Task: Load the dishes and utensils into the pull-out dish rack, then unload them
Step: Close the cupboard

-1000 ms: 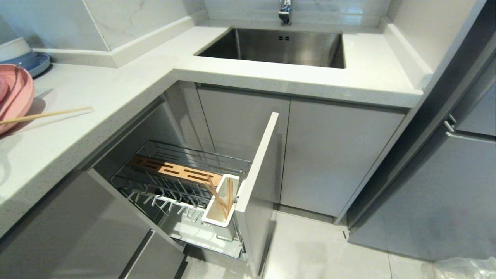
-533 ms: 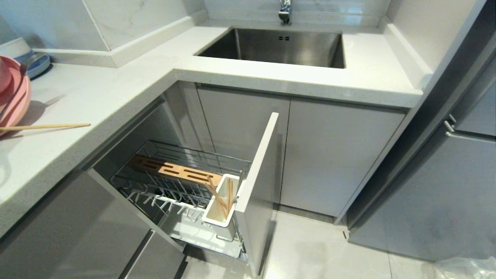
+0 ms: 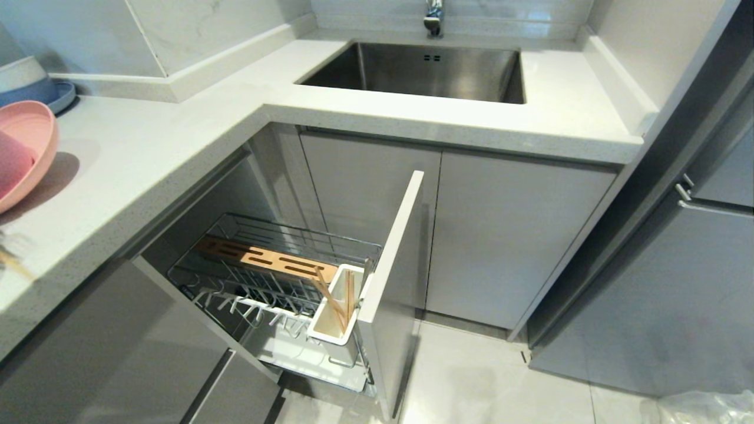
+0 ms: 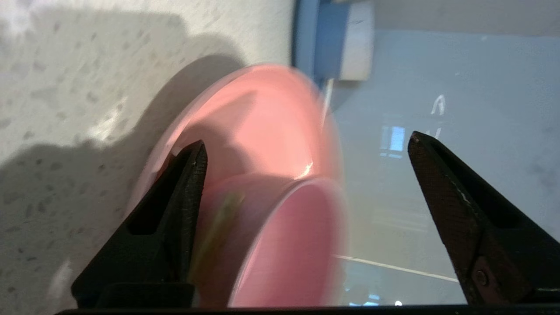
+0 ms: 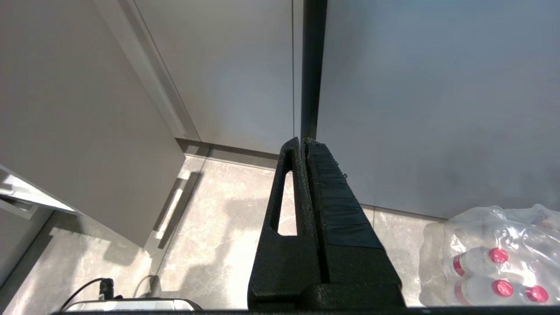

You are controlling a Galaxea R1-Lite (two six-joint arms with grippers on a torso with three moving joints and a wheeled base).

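Landmark: the pull-out dish rack, drawn out of the corner cabinet below the countertop.

1. Rack: we note the chrome wire basket with its plate prongs, a slotted wooden bar across the back, a white drip tray beneath, and the grey door front at the outer end.
2. Utensil holder: white, at the rack's front corner just beside the door front. Chopsticks stand in it, leaning.
3. Pink plate: on the countertop, up and well to the left of the rack, tilted. In the left wrist view the pink bowl sits against it.
4. Blue plate: on the countertop behind the pink plate, farther from the rack, with a blue and white bowl on it.
5. Sink: set in the countertop above and behind the rack.
6. Left gripper: we find it at the pink dishes, fingers spread wide, nothing between them.
7. Right gripper: well away from the rack, near the floor by a pack of bottles, fingers pressed together on nothing.
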